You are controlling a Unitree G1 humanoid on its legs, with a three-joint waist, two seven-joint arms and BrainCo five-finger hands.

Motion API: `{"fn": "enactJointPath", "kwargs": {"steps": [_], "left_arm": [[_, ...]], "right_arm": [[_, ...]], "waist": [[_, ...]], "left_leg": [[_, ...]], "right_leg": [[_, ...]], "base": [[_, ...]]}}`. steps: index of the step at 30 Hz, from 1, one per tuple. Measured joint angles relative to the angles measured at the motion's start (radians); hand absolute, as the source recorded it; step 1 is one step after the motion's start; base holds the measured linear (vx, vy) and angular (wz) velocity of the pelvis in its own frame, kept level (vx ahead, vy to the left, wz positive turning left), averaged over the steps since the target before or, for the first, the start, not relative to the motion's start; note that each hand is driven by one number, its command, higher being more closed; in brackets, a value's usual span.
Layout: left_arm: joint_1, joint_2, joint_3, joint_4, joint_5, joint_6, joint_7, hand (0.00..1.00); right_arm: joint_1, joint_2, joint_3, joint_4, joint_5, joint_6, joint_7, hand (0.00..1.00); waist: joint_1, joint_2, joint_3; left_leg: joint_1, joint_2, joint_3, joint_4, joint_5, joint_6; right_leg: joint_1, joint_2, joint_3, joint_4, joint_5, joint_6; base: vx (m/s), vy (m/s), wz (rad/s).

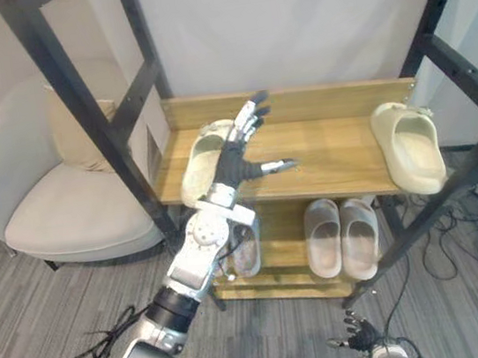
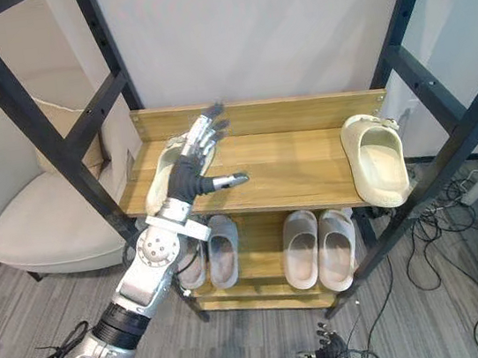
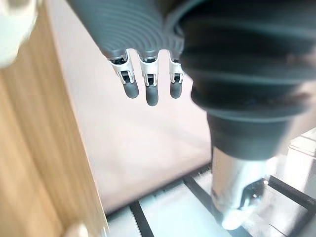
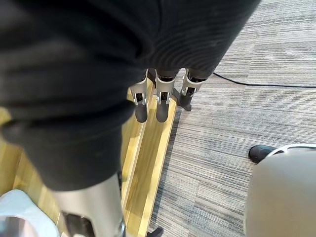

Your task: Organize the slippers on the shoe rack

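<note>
Wooden shoe rack [image 1: 335, 165] here: one cream slipper [image 1: 197, 167] sits at the 9 o'clock end of the top shelf and a second cream slipper [image 1: 411, 148] at the 3 o'clock end, well apart, with two pale slippers [image 1: 324, 236] side by side on the lower shelf around 5 o'clock. The left hand [image 1: 237, 161] is over the first one's inner edge, fingers straight and spread, thumb pointing to 3 o'clock, gripping nothing. The right hand [image 1: 361, 337] hangs low at 6 o'clock, fingers loose.

Plain white wall [image 1: 288, 21] at the back, grey striped carpet [image 1: 25, 307] on the floor, and a cream armchair [image 1: 61, 213] with a beige cushion [image 1: 68, 136] off to the left.
</note>
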Motion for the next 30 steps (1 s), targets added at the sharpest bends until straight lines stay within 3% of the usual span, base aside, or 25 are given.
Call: {"fn": "enactJointPath", "kwargs": {"steps": [7, 13, 30], "left_arm": [[-0.097, 0.124, 0.082, 0.149, 0.058, 0.013, 0.033, 0.0], [-0.165, 0.221, 0.093, 0.248, 0.098, 0.044, 0.031, 0.0], [-0.272, 0.262, 0.068, 0.436, 0.334, 0.093, -0.013, 0.0]], "right_arm": [[0.001, 0.001, -0.007, 0.002, 0.0, 0.001, 0.007, 0.0], [0.001, 0.001, -0.012, 0.005, 0.0, 0.002, 0.016, 0.0], [-0.016, 0.01, -0.049, 0.037, 0.001, 0.002, 0.003, 0.0]], "waist": [[-0.008, -0.015, 0.006], [-0.011, -0.016, 0.007], [-0.035, 0.002, 0.016]], "left_leg": [[-0.006, 0.0, 0.005, 0.001, -0.006, -0.004], [-0.013, -0.002, 0.014, 0.006, -0.01, -0.006], [-0.03, -0.001, 0.008, 0.006, -0.009, -0.006]], "right_leg": [[-0.008, 0.0, 0.006, -0.003, 0.002, 0.003], [-0.012, 0.0, 0.012, -0.016, 0.007, 0.002], [-0.033, 0.002, 0.014, -0.011, 0.008, -0.001]], "base": [[-0.01, 0.004, -0.02], [0.02, 0.0, -0.04], [0.0, 0.0, 0.0]]}}
